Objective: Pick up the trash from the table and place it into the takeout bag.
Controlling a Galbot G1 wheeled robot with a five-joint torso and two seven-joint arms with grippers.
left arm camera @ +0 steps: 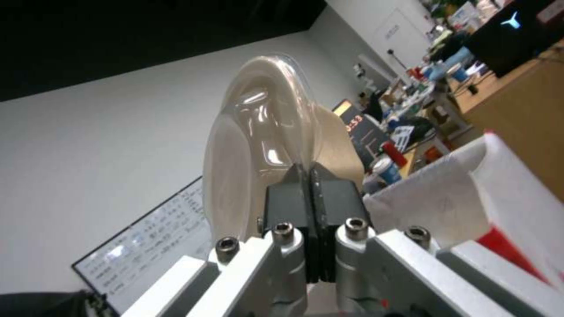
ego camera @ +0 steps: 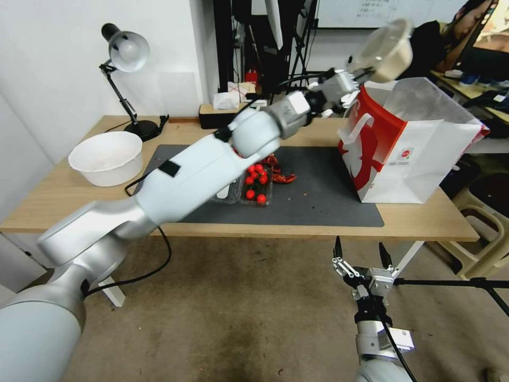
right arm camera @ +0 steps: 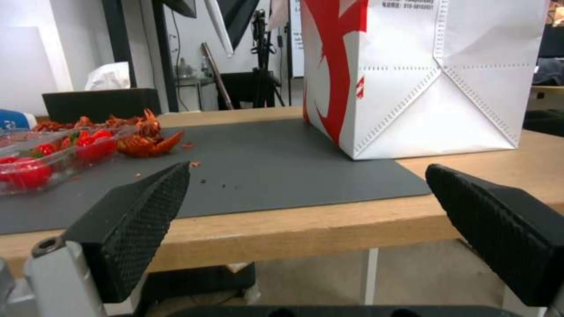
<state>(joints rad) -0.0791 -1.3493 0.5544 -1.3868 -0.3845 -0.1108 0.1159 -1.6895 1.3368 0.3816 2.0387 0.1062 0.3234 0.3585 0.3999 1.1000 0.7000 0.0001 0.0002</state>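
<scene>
One lidded beige bowl point(ego camera: 386, 49) hanging tilted above the takeout bag point(ego camera: 419, 143) at the table's point(ego camera: 318, 132) right end, left gripper point(left arm camera: 309, 176) jaws clamped thinly on its rim, risking slipping outside; right gripper point(ego camera: 362, 254) idling below the front edge, jaws apart.

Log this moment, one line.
left gripper: shut on lidded bowl, above takeout bag | right gripper: open, idle below table edge
</scene>
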